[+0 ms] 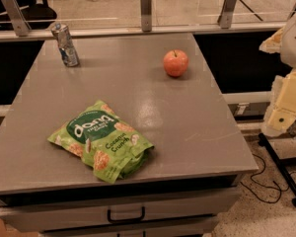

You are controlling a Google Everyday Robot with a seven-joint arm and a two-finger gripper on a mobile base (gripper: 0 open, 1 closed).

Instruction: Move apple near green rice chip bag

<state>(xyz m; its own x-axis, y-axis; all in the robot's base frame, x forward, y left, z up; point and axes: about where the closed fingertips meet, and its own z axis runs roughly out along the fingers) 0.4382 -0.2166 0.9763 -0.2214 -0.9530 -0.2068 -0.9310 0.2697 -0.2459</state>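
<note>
The round red-orange apple (175, 62) with a short dark stem stands on the grey table (187, 127) at the back right. The crinkled light-green rice chip bag (101, 141) with a dark green logo and white "dang" lettering lies flat near the front left edge. The two are well apart. My gripper (284, 107) is at the right edge of the view, off the table's right side, a cream-coloured part of the arm. It is away from both the apple and the bag and holds nothing that I can see.
A slim silver can (65, 45) stands tilted at the table's back left corner. A railing with metal posts (146, 8) runs behind the table. Drawers with a dark handle (125, 216) are below the front edge. A black stand and cables (281, 169) lie on the floor at the right.
</note>
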